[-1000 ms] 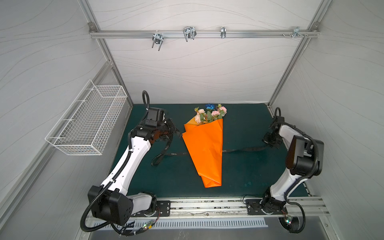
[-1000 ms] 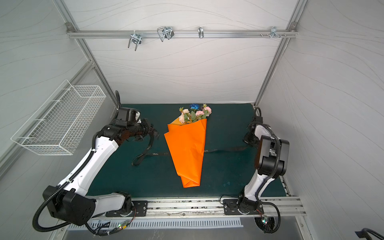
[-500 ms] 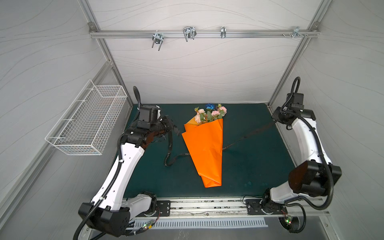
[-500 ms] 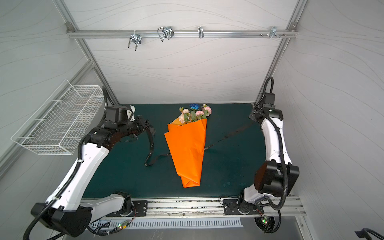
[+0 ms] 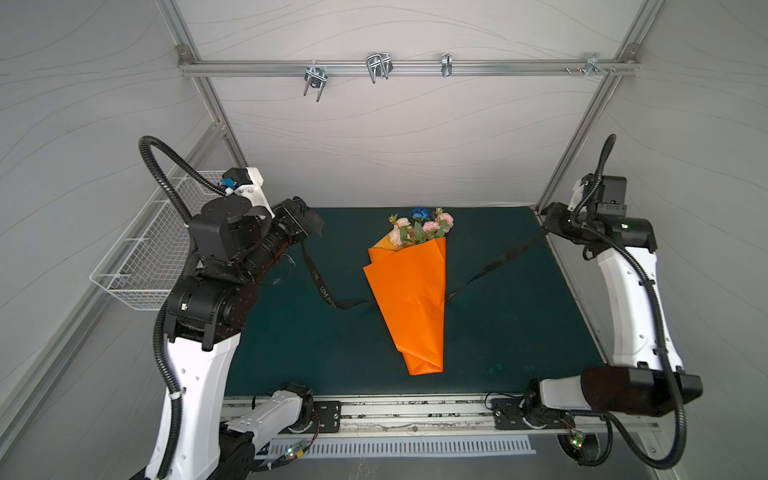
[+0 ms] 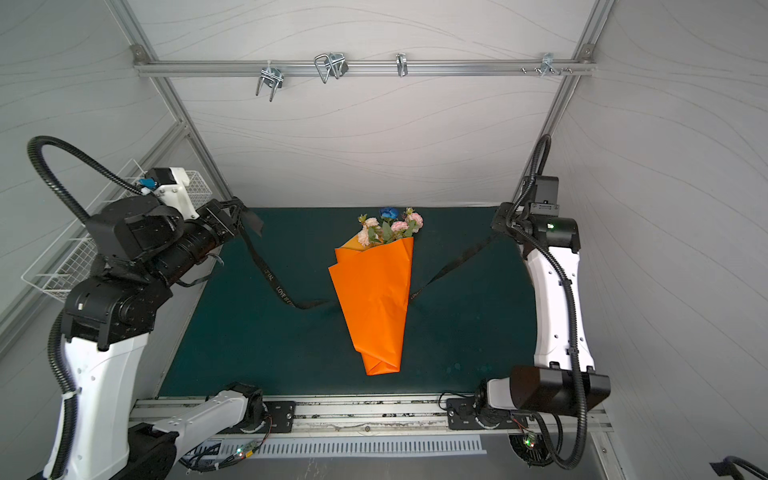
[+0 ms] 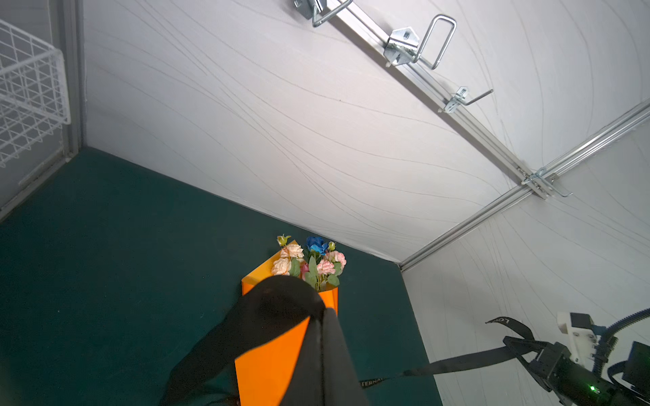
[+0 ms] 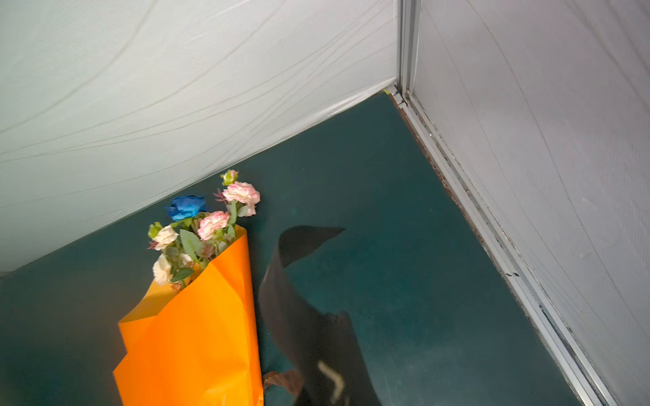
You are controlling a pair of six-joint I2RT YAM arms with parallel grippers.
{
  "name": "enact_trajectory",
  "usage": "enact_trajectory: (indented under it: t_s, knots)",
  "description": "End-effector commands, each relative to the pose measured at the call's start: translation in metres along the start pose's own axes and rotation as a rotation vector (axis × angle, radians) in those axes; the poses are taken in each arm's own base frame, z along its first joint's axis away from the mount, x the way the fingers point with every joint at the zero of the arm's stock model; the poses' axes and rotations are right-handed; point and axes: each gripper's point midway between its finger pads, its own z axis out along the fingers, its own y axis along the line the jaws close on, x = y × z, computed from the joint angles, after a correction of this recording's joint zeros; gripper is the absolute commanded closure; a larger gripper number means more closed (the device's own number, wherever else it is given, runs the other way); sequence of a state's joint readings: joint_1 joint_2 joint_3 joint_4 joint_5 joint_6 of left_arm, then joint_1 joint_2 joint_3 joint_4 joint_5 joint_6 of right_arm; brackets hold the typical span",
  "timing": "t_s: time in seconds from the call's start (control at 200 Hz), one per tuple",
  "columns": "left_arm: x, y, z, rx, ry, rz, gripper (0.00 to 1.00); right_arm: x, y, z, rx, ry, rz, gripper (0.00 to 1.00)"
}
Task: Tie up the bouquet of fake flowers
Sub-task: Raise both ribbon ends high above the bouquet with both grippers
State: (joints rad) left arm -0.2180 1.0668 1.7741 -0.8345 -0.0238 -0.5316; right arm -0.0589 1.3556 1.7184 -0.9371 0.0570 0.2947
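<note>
The green worktop [image 5: 291, 353] fills the middle of both top views. The left arm [image 5: 195, 374] rises along the left edge of the frame and the right arm [image 5: 627, 299] along the right edge, each reaching in toward the upper-middle band.

Between them, in the centre, lies the orange wrapping paper [image 5: 411, 299]. It is rolled into 1 cone, with its tip toward the lower centre and its wide mouth toward the back wall.

The black ribbon [image 5: 320, 286] runs as 1 length from the left arm's jaws, at centre left, down onto the worktop. It disappears under the cone about halfway along, then comes out and climbs to the right arm's jaws at centre right. Both pairs of jaws are closed on the ribbon, 1 near each end, with a short tail sticking out past each grip. The left half sags and touches the worktop. The right half hangs straighter and looks lifted clear.

Smallest, the bouquet of fake flowers [image 5: 419, 226] sits in the cone's mouth, just above centre. It shows peach and pink blooms, 1 blue rose and green leaves, and its stems are hidden inside the paper.

As I judge it, the task is partway through: the flowers are wrapped, the ribbon is threaded beneath and both ends are gripped. The 2 ends have yet to be brought over the cone, crossed, knotted and drawn snug. No crossing or knot shows on top of the paper.
</note>
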Motion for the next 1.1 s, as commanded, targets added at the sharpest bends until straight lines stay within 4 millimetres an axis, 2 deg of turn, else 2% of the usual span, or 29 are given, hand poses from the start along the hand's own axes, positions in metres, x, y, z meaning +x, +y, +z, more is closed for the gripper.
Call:
enact_trajectory:
  t_s: [0.0,0.165,0.23,0.25,0.335,0.43,0.67,0.88,1.07,1.095]
  knots:
    - [-0.016,-0.006,-0.003,0.007,-0.053,0.041,1.0,0.002,0.025,-0.027,-0.126,0.004,-0.029,1.0]
    - [-0.013,-0.017,0.019,0.062,-0.008,0.035,1.0,-0.001,0.062,-0.043,-0.268,-0.009,-0.079,1.0]
    - [-0.005,-0.024,0.032,0.097,0.043,0.019,1.0,0.0,0.081,-0.045,-0.34,-0.007,-0.1,1.0]
    - [-0.011,-0.032,0.029,0.128,0.036,0.016,1.0,0.001,0.087,-0.046,-0.368,-0.005,-0.107,1.0]
    - [-0.005,-0.046,0.037,0.192,0.093,0.005,1.0,0.003,0.117,-0.049,-0.467,0.011,-0.136,1.0]
    - [0.0,-0.057,0.041,0.245,0.14,-0.01,1.0,0.002,0.153,-0.055,-0.553,0.019,-0.19,1.0]
    - [0.007,-0.082,0.032,0.38,0.209,-0.063,1.0,0.009,0.242,-0.068,-0.757,0.005,-0.314,1.0]
    - [0.016,-0.097,0.027,0.483,0.267,-0.118,1.0,0.045,0.324,-0.075,-0.957,0.026,-0.413,1.0]
    - [0.022,-0.116,0.02,0.608,0.328,-0.172,1.0,0.098,0.403,-0.072,-1.101,0.076,-0.519,1.0]
    - [0.03,-0.114,0.024,0.608,0.356,-0.185,1.0,0.106,0.413,-0.072,-1.116,0.085,-0.535,1.0]
